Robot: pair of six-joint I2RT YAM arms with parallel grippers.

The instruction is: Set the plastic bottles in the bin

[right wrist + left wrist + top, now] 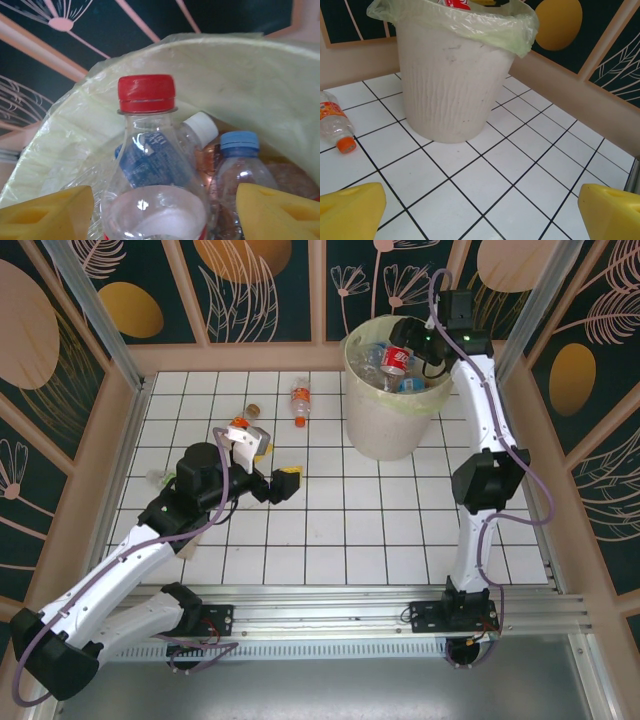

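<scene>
Red-capped clear bottle (150, 165) stands upright in the bin (240, 90), between the wide-apart fingers of the right gripper (165, 205), not touching them. Left gripper (480, 210), wide open and empty, hovers over white tiles (485, 185) near an orange-capped bottle (337, 127)

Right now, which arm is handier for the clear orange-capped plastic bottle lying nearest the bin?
Probably the left: its open yellow-fingered hand hovers high over the tiles near that bottle, while the right hand hangs over the round cream bin.

Bottles (395, 360) sit in the bin (390, 435) (1 bottle (299, 402) lies just left).
</scene>
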